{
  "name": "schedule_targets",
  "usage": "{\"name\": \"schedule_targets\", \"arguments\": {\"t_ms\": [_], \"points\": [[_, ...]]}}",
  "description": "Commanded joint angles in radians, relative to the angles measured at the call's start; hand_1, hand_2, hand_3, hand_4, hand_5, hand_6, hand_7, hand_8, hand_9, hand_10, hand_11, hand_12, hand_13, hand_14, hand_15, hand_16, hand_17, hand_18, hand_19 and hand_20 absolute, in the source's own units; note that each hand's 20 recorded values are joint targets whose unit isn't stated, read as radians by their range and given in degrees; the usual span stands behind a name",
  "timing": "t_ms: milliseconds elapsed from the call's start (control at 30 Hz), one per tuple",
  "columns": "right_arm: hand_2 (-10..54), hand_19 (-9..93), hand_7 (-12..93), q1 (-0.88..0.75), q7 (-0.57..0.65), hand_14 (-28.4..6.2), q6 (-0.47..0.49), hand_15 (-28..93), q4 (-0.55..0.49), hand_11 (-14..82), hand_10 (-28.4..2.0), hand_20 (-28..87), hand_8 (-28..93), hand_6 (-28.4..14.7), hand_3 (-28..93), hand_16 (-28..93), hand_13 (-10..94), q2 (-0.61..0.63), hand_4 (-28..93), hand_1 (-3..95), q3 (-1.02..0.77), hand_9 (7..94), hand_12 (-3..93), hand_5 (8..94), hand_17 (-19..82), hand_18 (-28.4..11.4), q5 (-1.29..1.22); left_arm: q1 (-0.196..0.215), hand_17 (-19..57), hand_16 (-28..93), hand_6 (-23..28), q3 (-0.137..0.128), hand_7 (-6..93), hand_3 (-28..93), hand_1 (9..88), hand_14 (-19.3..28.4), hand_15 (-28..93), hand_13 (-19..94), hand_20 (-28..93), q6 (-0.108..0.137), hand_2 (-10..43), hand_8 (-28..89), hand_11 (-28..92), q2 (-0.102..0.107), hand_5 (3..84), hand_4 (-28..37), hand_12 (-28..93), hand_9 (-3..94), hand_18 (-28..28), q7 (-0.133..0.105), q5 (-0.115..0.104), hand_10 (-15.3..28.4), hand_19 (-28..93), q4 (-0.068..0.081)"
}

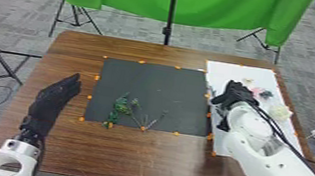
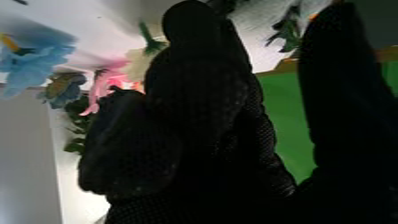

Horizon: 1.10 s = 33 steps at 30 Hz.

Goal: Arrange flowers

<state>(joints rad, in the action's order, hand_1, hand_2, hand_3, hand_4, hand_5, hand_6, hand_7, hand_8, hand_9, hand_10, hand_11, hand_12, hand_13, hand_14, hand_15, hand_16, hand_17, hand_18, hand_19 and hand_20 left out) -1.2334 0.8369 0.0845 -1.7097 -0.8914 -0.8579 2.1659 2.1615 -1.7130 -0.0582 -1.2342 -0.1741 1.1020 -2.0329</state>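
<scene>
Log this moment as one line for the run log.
Arrange flowers | right hand: at white sheet, near pale flower | left hand: left of dark mat, open | green sprigs: on dark mat

One table (image 1: 126, 157), one mat (image 1: 149, 87), one sheet (image 1: 226, 72), one pink flower (image 2: 107, 82), one light-blue flower (image 2: 35, 64)

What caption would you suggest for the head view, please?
Right hand by flowers on a white sheet, left hand by a dark mat.
</scene>
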Motion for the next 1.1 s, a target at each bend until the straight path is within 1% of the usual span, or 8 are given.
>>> {"name": "schedule_targets", "arguments": {"t_ms": [33,167,233,300,400,500,533,1100], "points": [[-9.5,87,15,-0.037,-0.017,-3.2,-0.009,50,0.063,29.2,-17.0,36,-4,-8.3,53,32,94,-0.058,-11,51.2,0.054,85.2,24.7,75.7,73,-2.1,0.001,0.008,-1.4,5,3.8,-0.002,3.5,67,21.8,15.5,5,25,16,-0.003,-6.1,-4,5,-0.009,38.2,-23.3,12,35.4,13.1,0.014,0.003,11.0,0,0.001],[-9.5,85,13,-0.050,-0.014,-3.1,-0.020,50,0.075,25.1,-15.8,39,16,-8.6,43,30,94,-0.065,-4,58.9,0.056,86.5,30.5,76.2,74,-1.8,0.002,0.007,-1.4,5,3.8,-0.003,3.5,67,21.8,15.4,5,25,16,-0.006,-6.2,-4,5,-0.008,38.2,-23.3,12,35.3,13.1,0.018,0.002,11.0,0,0.003],[-9.5,83,12,-0.054,-0.025,-3.0,-0.053,51,0.084,20.5,-14.5,42,21,-8.3,-11,29,94,-0.065,33,82.2,0.061,88.6,35.9,77.5,74,-1.8,0.008,0.005,-1.4,5,3.8,-0.001,3.4,67,21.9,15.4,5,25,16,-0.006,-6.1,-4,5,-0.007,38.2,-23.4,12,35.3,13.1,0.020,0.002,11.1,0,0.003],[-9.5,83,14,-0.060,-0.033,-2.8,-0.072,52,0.085,19.6,-13.6,43,23,-7.5,-24,29,94,-0.062,44,89.3,0.062,90.1,38.9,79.0,75,-1.9,0.009,0.004,-1.4,5,3.9,0.000,3.4,67,21.8,15.4,5,25,16,-0.008,-6.1,-4,5,-0.008,38.2,-23.4,12,35.3,13.1,0.021,0.002,11.1,0,0.003],[-9.5,83,17,-0.067,-0.045,-2.4,-0.118,55,0.081,25.8,-13.0,45,25,-6.1,-12,26,94,-0.057,41,86.8,0.060,91.0,38.0,81.4,76,-2.1,0.007,0.008,-1.4,5,3.9,0.000,3.4,67,21.9,15.4,5,25,16,-0.010,-6.1,-4,5,-0.008,38.2,-23.4,12,35.1,13.1,0.022,0.003,11.0,0,0.001],[-9.5,84,19,-0.078,-0.062,-2.1,-0.171,57,0.057,28.9,-12.7,45,25,-5.6,33,25,94,-0.051,11,71.0,0.034,90.9,37.0,81.9,77,-2.2,-0.002,0.010,-1.4,5,3.9,-0.001,3.4,67,21.8,15.4,5,25,16,-0.008,-6.1,-4,5,-0.007,38.2,-23.3,12,35.0,13.1,0.023,0.001,11.0,0,-0.001],[-9.5,85,19,-0.082,-0.068,-1.9,-0.188,57,0.041,29.8,-12.7,45,25,-5.5,38,25,94,-0.046,9,69.2,0.021,90.9,36.8,81.9,77,-2.3,-0.003,0.008,-1.4,5,3.9,0.000,3.4,67,21.9,15.4,5,25,16,-0.007,-6.0,-4,5,-0.007,38.2,-23.2,12,35.0,13.1,0.024,0.001,11.0,0,-0.001],[-9.5,88,23,-0.161,-0.158,-0.9,-0.344,62,-0.229,37.2,-12.8,44,26,-5.3,44,23,94,-0.043,10,66.1,-0.088,90.3,34.1,81.5,79,-2.6,-0.121,0.003,-1.4,5,3.9,0.004,3.3,67,22.0,15.4,5,25,16,-0.004,-6.0,-4,5,-0.009,38.1,-23.0,12,34.7,13.3,0.015,-0.007,11.1,0,0.002]]}}
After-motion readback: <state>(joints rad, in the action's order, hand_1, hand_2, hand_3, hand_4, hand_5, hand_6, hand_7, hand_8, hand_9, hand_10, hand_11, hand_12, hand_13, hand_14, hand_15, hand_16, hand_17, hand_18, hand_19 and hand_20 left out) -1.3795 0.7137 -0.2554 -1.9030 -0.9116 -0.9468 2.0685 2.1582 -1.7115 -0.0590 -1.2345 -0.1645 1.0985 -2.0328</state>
